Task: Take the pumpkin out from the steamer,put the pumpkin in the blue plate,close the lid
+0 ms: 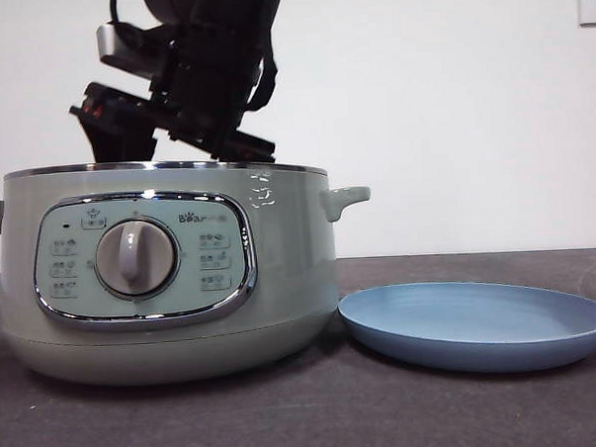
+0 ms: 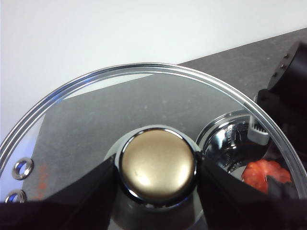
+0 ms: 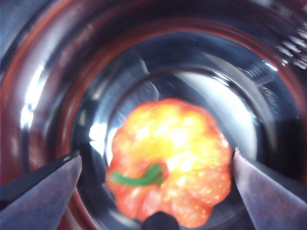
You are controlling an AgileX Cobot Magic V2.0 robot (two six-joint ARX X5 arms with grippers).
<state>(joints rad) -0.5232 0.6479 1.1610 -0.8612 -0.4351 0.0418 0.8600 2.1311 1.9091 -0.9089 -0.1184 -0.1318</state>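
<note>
The pale green steamer (image 1: 172, 278) stands open at the left of the front view, and the blue plate (image 1: 478, 325) lies empty beside it on the right. Inside the pot's shiny bowl (image 3: 57, 72) sits the orange-red pumpkin (image 3: 170, 158) with its green stem. My right gripper (image 3: 157, 154) is lowered into the pot, open, with one jaw on each side of the pumpkin and apart from it. Its arm (image 1: 189, 100) reaches down over the rim. My left gripper (image 2: 157, 165) is shut on the knob (image 2: 157, 143) of the glass lid (image 2: 144, 100), held away from the pot. Through the lid the pumpkin (image 2: 266, 173) shows.
The dark table top (image 1: 317, 421) runs in front of the pot and plate. A white wall stands behind, with a socket (image 1: 592, 3) at the upper right. The steamer's side handle (image 1: 344, 199) points toward the plate.
</note>
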